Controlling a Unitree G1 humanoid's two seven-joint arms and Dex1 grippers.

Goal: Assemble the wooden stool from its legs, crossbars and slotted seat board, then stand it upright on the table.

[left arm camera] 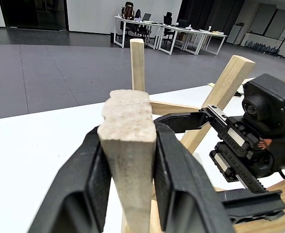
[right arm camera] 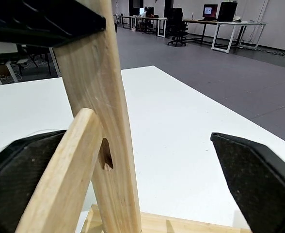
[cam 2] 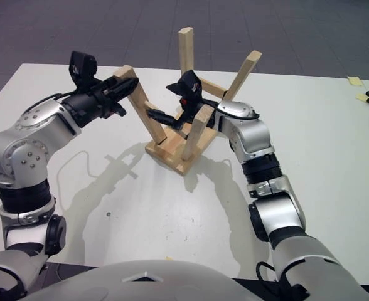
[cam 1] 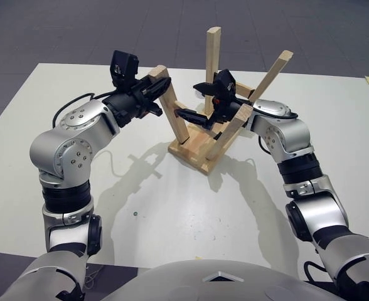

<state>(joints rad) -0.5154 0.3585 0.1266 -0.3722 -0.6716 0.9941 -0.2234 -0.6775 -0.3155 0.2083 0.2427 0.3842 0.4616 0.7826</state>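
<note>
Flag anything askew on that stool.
The stool rests upside down on its seat board, and its legs splay unevenly: the far leg stands nearly upright while the leg toward the robot's right leans far outward.

splayed legs [cam 1: 213, 56] obstruct, crossbars [cam 1: 243, 89] span gaps between

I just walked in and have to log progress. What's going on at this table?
The robot is partway through building the stool. It sits upside down on the white table, seat board down and four legs pointing up. The left gripper is shut on the top end of the left leg. The right gripper is open among the legs, its fingers spread around a crossbar beside that leg. The stool is not yet turned upright.
</note>
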